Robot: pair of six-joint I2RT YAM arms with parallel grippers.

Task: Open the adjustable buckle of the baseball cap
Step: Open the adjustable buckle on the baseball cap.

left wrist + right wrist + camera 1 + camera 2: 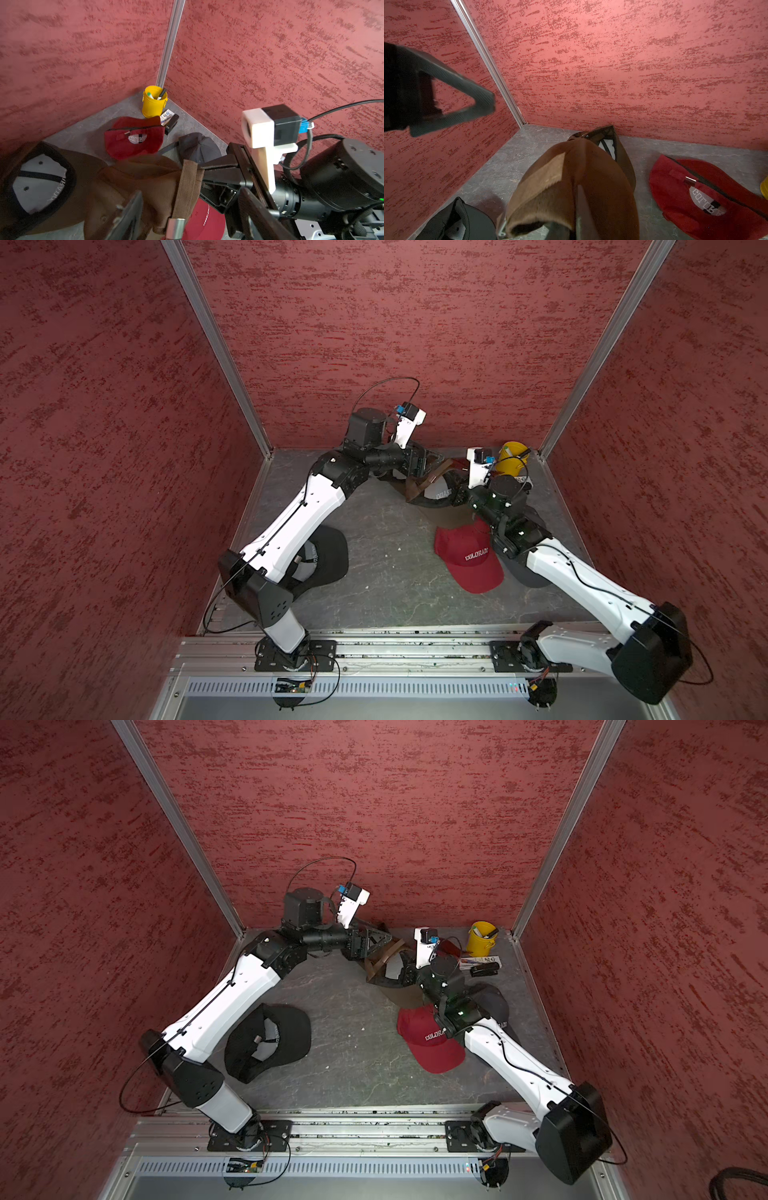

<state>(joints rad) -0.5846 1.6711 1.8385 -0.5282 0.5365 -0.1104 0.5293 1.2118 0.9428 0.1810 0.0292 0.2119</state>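
The brown cap (401, 995) sits near the back of the grey table (374, 572), between the 2 arms. The right gripper (202, 168) is clamped tight on the cap's fabric beside its tan strap (186, 182). The left gripper (190, 192) has its jaws spread wide on either side of that strap, gripping nothing, with the strap's silver metal end (175, 227) between them.

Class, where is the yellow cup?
In a top view the yellow cup stands in the table's far right corner, by the metal post, behind a small black object.
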